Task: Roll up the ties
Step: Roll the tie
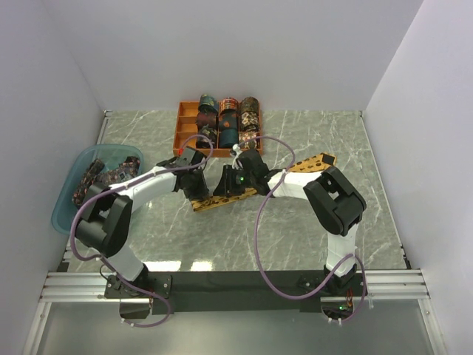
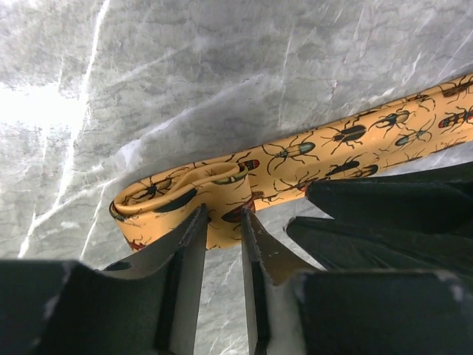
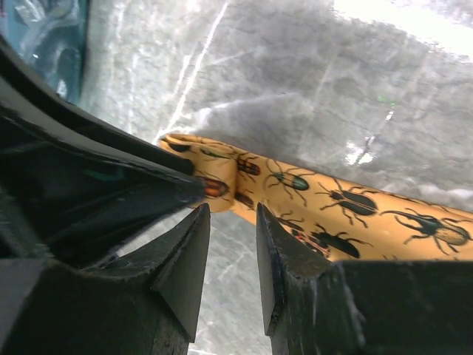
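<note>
A mustard-gold tie (image 1: 304, 164) with beetle motifs lies diagonally across the marble table, its left end folded over into a small loop (image 2: 170, 188). My left gripper (image 1: 198, 191) is at that folded end, its jaws a narrow gap apart with the tips (image 2: 222, 216) over the tie's near edge. My right gripper (image 1: 226, 188) is just to the right of it, jaws slightly apart, with the tips (image 3: 233, 214) at the tie's edge (image 3: 347, 203). One black finger of the left gripper (image 3: 111, 192) rests on the fold. Neither gripper clearly pinches the fabric.
An orange compartment tray (image 1: 185, 137) at the back holds several rolled ties (image 1: 229, 122). A translucent blue basin (image 1: 70, 196) at the left holds dark loose ties (image 1: 103, 177). White walls close in the table on three sides.
</note>
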`<state>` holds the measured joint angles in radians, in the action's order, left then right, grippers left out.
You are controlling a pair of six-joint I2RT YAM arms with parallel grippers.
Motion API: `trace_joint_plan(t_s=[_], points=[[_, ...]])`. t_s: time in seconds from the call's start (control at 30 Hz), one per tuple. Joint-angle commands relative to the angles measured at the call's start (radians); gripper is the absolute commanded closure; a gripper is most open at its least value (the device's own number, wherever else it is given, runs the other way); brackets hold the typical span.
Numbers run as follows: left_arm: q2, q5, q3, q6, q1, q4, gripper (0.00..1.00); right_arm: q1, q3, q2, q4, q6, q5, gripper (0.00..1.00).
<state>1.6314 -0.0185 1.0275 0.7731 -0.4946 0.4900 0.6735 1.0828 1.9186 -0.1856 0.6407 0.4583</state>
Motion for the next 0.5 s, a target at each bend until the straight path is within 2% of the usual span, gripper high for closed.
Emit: trace_joint_plan(t_s=[0.0,0.2,0.47], points=[[-0.054,-0.009,-0.027,0.008,-0.005,-0.067,0.7,-0.006,0.017,-0.024,-0.072,0.04,0.025,0.61],[-0.079,-0.004,-0.056,0.011,-0.004,-0.108,0.73,-0.002,0.038,0.011,-0.081,0.059,0.055,0.61],[-0.111,-0.029,-0.095,0.014,-0.004,-0.169,0.73,-0.002,0.051,0.052,-0.087,0.073,0.071,0.6]])
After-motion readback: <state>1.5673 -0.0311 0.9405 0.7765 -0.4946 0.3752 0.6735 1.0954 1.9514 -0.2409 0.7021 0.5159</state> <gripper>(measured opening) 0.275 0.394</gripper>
